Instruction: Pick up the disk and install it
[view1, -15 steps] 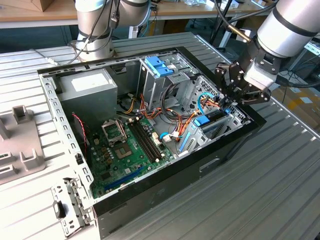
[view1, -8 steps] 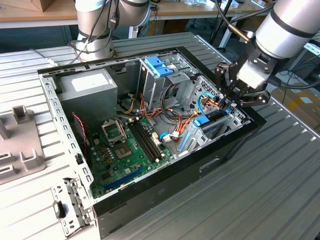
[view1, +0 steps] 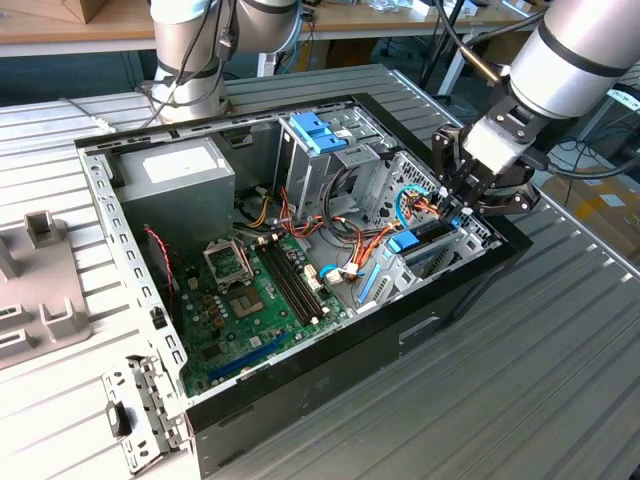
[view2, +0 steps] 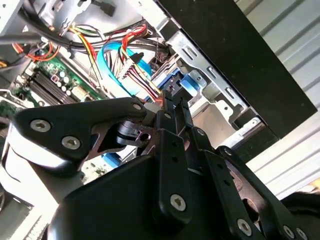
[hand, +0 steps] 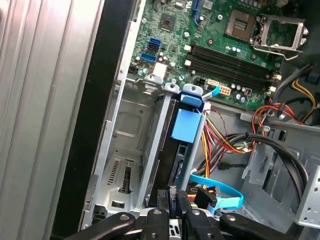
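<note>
Pincer (view1: 455, 205) in the exterior view reaches into the open computer case (view1: 470, 275) at its far corner, over the disk (view1: 418, 243), which sits on edge in the drive bay; we cannot tell there whether it grips. In the second wrist view, orange and blue cables (view2: 127, 60) crowd its tips, and we judge they could snag. In the first wrist view its fingers (hand: 176, 199) look nearly closed at the disk's end, so a tilt might jam the blue rails in the metal bay (hand: 127, 150).

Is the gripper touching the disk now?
Touching. In the first wrist view the gripper has its jaws closed on the near edge of the disk, which stands in the metal bay; no gap shows between them.
</note>
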